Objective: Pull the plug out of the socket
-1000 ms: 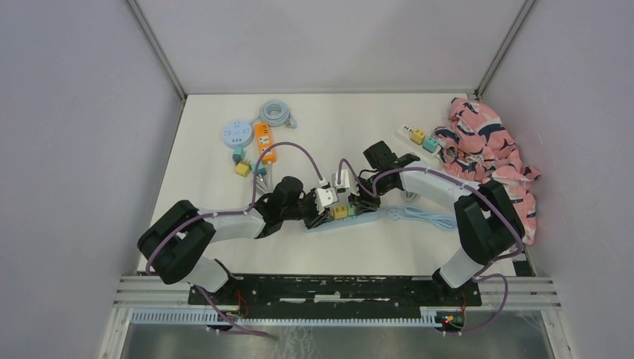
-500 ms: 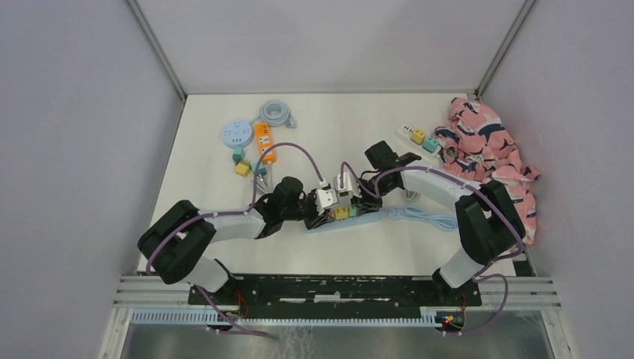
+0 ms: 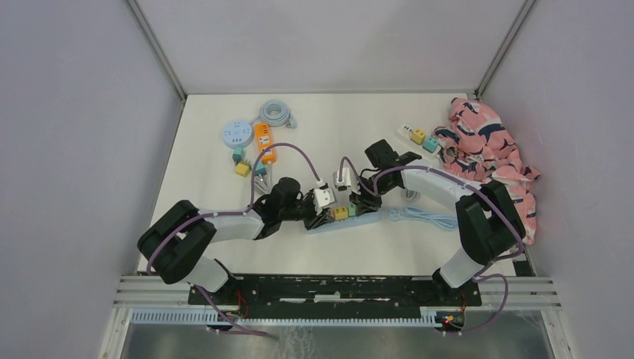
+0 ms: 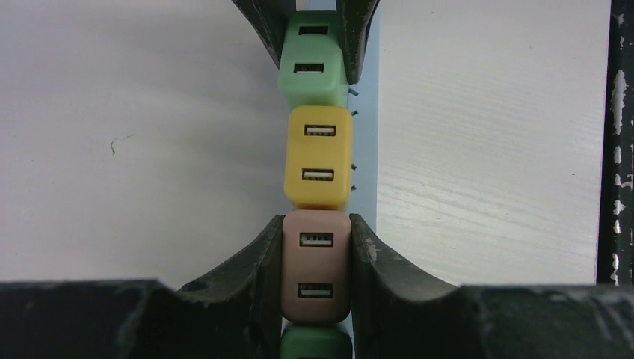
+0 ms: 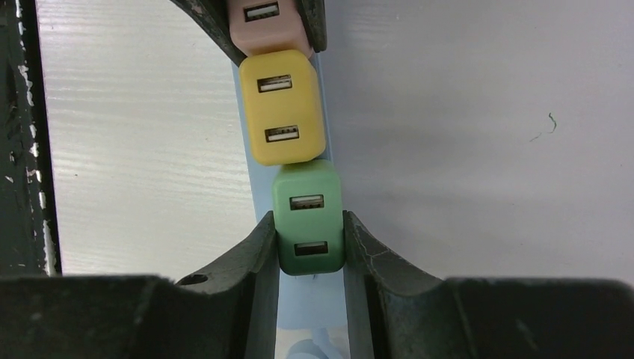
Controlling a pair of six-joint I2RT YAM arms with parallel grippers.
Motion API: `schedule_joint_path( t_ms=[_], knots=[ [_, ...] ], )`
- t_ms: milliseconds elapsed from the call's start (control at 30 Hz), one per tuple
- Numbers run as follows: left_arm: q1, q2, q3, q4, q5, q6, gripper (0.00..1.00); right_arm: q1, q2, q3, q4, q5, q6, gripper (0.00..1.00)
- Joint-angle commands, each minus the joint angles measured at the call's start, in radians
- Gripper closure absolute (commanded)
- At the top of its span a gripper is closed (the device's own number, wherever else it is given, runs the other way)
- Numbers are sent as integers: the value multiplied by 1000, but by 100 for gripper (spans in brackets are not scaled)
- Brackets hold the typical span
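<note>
A light blue socket strip point(image 3: 329, 225) lies at mid-table with a row of USB plugs in it. In the left wrist view my left gripper point(image 4: 316, 224) is shut on the pink plug point(image 4: 316, 265), pads flat on both of its sides. A yellow plug point(image 4: 319, 157) sits between it and a light green plug point(image 4: 312, 63), and a dark green one point(image 4: 316, 345) shows at the bottom edge. My right gripper point(image 5: 308, 221) is shut on the light green plug point(image 5: 308, 217). The strip's body point(image 5: 318, 307) shows under that plug. From above, both grippers point(image 3: 320, 215) point(image 3: 357, 203) meet over the strip.
At the back left lie a round blue socket point(image 3: 237, 134), an orange strip point(image 3: 263, 142), a coiled grey cable point(image 3: 277, 114) and loose small plugs point(image 3: 241, 167). A white strip with plugs point(image 3: 419, 136) and a pink patterned cloth point(image 3: 490, 153) lie at the right. The strip's blue cable point(image 3: 422, 217) trails right.
Only the right wrist has shifted very slightly over the strip. Each gripper holds the same plug as before.
</note>
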Motion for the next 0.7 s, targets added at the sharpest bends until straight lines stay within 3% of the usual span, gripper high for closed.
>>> schedule_joint_path(
  t_ms=[0,67,133,300,400,533,667],
  knots=[
    [3,-5,-31,35,-24,-17,97,-32,-4,58,-140,-26,-199,100],
    [4,-6,-34,46,-24,-18,97,-30,-3,61,-229,-104,-317,100],
    [4,0,-33,53,-20,-23,97,-2,-3,63,-238,-165,-314,100],
    [4,7,-29,54,-16,-34,97,44,16,106,-51,-182,21,100],
    [5,-3,-43,63,-19,-39,97,15,21,128,-41,-134,59,100],
    [5,-12,-55,71,-22,-41,97,-84,17,124,-166,-132,-100,100],
    [5,-9,-51,74,-23,-38,97,-92,-9,68,-252,-175,-302,100]
  ],
)
